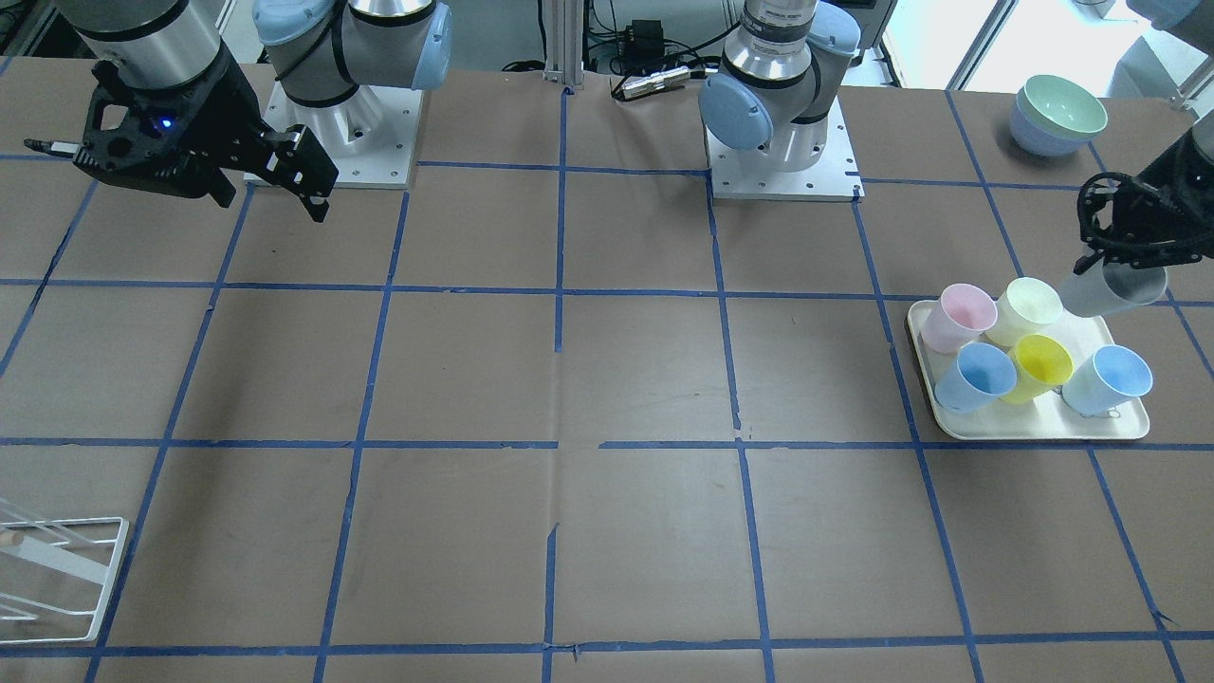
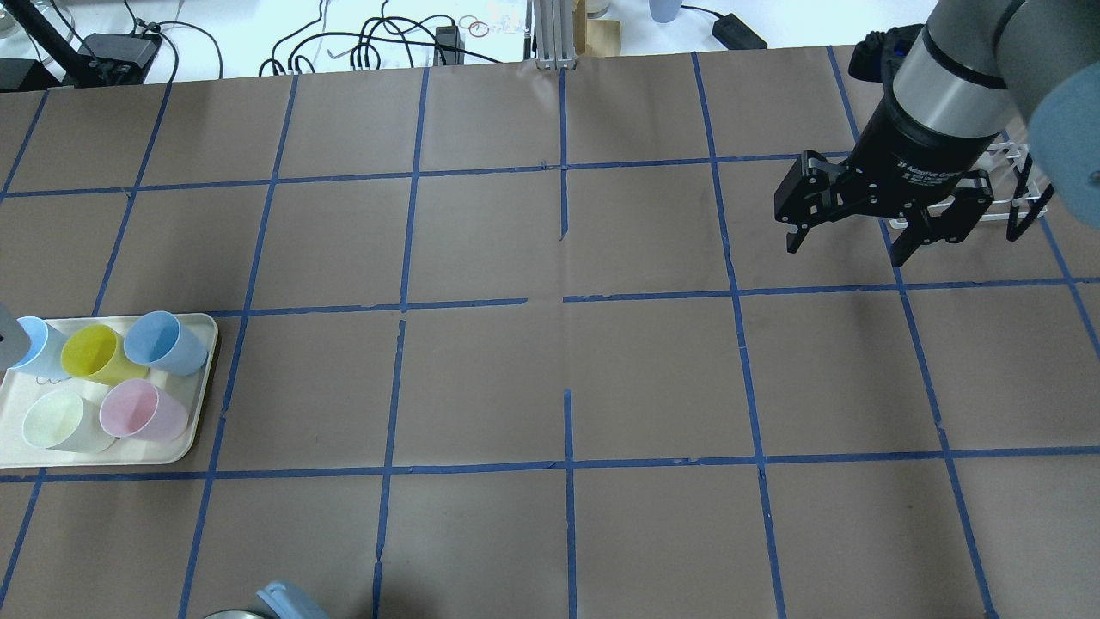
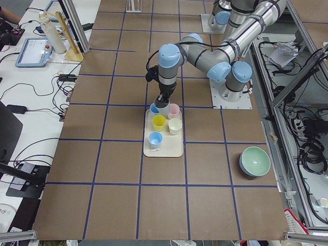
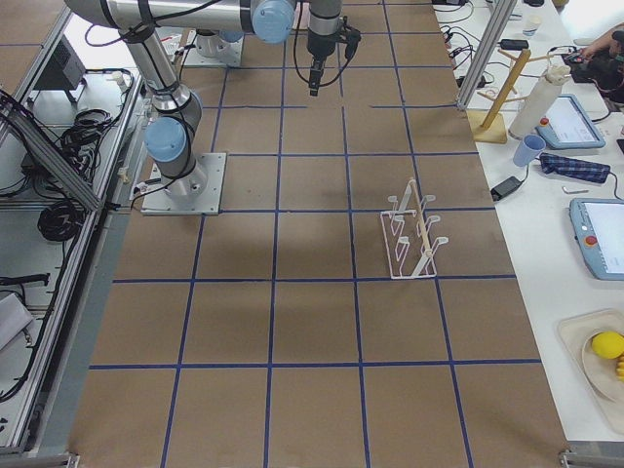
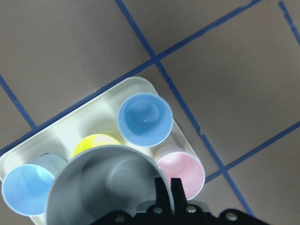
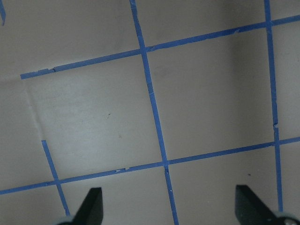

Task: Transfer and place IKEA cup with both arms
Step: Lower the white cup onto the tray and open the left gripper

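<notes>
My left gripper [image 1: 1121, 264] is shut on the rim of the pale grey IKEA cup [image 1: 1112, 290] and holds it tilted just above the back corner of the cream tray [image 1: 1043, 432]. In the left wrist view the cup [image 5: 105, 187] fills the lower left, with one finger inside its rim and one outside, where the gripper [image 5: 167, 194] pinches it. My right gripper [image 1: 270, 199] is open and empty, hanging above the table at the other end near its arm's base. It also shows in the overhead view [image 2: 846, 249].
On the tray stand a pink cup [image 1: 958, 318], a pale green cup [image 1: 1029, 308], a yellow cup [image 1: 1039, 365] and two blue cups [image 1: 977, 375]. Stacked green and lilac bowls [image 1: 1057, 114] sit behind the tray. A white wire rack [image 1: 57, 569] stands near the right gripper's end.
</notes>
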`<act>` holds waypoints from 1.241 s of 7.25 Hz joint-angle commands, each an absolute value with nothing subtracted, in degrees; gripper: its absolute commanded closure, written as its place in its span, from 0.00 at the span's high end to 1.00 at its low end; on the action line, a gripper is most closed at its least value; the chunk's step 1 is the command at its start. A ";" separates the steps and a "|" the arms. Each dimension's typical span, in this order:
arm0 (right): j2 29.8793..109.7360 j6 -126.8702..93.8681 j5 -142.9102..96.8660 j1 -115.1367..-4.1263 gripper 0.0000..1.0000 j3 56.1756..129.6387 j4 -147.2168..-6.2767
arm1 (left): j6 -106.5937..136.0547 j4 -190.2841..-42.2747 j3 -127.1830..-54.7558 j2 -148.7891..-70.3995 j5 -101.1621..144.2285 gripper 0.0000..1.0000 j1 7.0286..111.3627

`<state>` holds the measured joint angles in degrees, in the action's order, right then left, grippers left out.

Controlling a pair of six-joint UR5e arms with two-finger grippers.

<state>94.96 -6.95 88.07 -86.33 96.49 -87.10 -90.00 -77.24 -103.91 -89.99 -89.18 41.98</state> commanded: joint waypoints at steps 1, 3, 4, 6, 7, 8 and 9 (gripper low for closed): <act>94.57 -7.12 88.33 -87.62 1.00 96.24 -87.89 | -105.24 -71.21 -105.89 -92.62 -91.14 0.00 36.41; 94.66 -8.34 87.89 -89.12 1.00 96.33 -88.42 | -110.18 -62.71 -111.76 -94.65 -89.22 0.00 30.08; 94.48 -8.09 88.15 -89.56 1.00 96.33 -88.42 | -110.82 -61.01 -113.54 -95.35 -87.99 0.00 29.54; 94.48 -7.65 88.50 -89.39 1.00 96.59 -88.42 | -111.18 -58.99 -114.43 -98.07 -87.01 0.00 29.36; 94.48 -7.65 88.33 -89.21 1.00 96.50 -88.50 | -111.18 -57.93 -114.52 -99.56 -86.84 0.00 29.36; 94.48 -7.73 88.16 -89.21 1.00 96.59 -88.51 | -111.09 -57.83 -114.43 -100.80 -86.84 0.00 29.36; 94.66 -7.73 88.33 -89.21 1.00 96.59 -88.42 | -110.83 -57.05 -114.43 -101.85 -86.40 0.00 29.36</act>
